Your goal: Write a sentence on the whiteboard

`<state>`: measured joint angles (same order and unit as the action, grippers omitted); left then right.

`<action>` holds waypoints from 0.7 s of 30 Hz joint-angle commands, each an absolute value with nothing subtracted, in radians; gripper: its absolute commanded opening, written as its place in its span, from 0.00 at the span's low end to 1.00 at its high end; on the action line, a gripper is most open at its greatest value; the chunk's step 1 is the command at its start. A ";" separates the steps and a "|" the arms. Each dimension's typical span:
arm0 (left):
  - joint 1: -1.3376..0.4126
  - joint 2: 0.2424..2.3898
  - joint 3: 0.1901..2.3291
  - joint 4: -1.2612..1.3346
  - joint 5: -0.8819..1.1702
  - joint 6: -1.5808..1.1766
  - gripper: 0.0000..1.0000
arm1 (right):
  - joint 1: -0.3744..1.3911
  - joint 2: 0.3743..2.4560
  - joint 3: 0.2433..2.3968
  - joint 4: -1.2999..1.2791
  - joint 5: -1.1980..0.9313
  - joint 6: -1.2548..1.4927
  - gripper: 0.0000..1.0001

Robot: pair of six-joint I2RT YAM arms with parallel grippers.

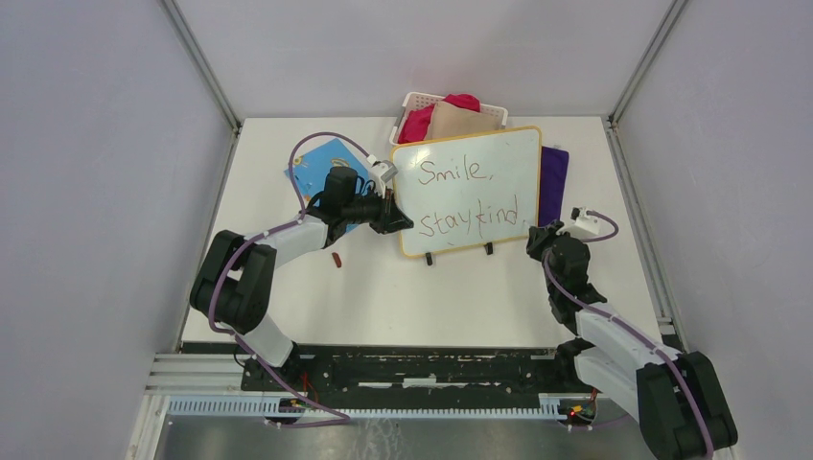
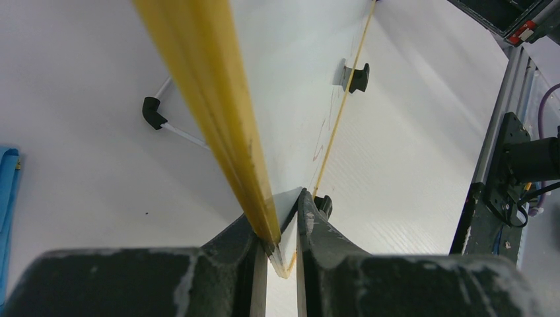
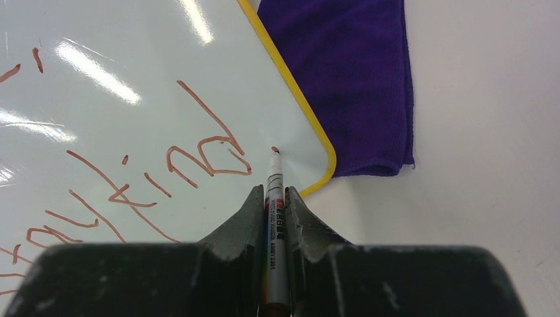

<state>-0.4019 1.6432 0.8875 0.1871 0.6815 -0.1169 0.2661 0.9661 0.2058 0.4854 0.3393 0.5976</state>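
Left gripper [image 2: 282,219] clamps the board [image 1: 508,161] by its left edge, steadying it mid-table. Right gripper [image 3: 272,198] pinches the marker [image 3: 274,179], tip beside "kind". The sentence [image 1: 470,217] looks finished; next, probably a clean lift-off.

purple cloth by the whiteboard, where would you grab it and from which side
Probably the near right corner of the purple cloth, coming down from the right. It lies flat on the table, its left part hidden by the whiteboard, so its right and near edges are free; the near edge looks folded, thicker to pinch. The right gripper is shut on the marker.
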 commanded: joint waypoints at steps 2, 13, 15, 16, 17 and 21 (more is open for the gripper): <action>-0.410 1.707 0.865 0.006 0.442 0.003 0.02 | 0.261 0.900 0.240 0.466 0.321 0.598 0.00; -0.409 1.707 0.867 0.005 0.435 0.003 0.02 | 0.285 0.705 0.326 0.331 0.286 0.573 0.00; -0.409 1.708 0.868 0.006 0.432 0.003 0.02 | 0.298 0.659 0.339 0.294 0.278 0.545 0.00; -0.410 1.710 0.868 0.006 0.431 0.003 0.02 | 0.303 0.632 0.343 0.278 0.270 0.523 0.00; -0.409 1.710 0.868 0.005 0.429 0.003 0.02 | 0.310 0.609 0.348 0.257 0.257 0.504 0.00; -0.408 1.716 0.871 -0.021 0.422 0.003 0.02 | 0.346 0.510 0.377 0.160 0.189 0.388 0.00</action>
